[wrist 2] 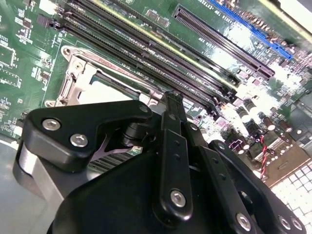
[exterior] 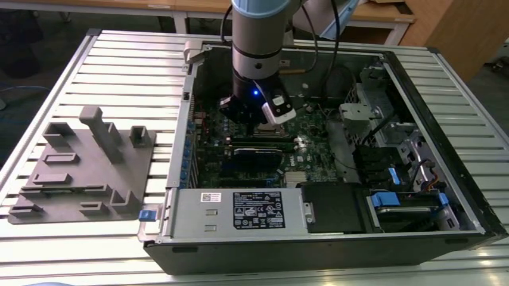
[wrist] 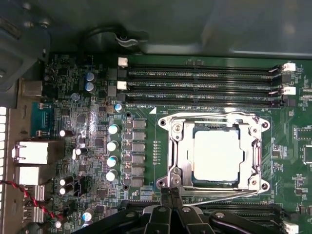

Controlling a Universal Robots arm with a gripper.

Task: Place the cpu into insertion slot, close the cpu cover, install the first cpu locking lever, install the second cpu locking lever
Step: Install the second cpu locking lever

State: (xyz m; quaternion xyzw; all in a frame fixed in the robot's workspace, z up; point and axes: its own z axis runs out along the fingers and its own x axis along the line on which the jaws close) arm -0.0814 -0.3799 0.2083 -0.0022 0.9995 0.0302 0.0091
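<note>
Claw low over motherboard, fingertips together, gripping nothing visible.
Poised at edge of insertion slot, just beside cpu cover lying closed around seated cpu; memory slots beyond, inside open computer case on slatted table.

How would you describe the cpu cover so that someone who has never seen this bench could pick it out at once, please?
Start with the open computer case lying on the slatted table, and look at the green circuit board inside it. In the first wrist view, below the long black memory slots, sits the cpu cover: a thin silvery square frame. Unlike its neighbours, it has a cut-out centre showing the pale cpu.
</note>
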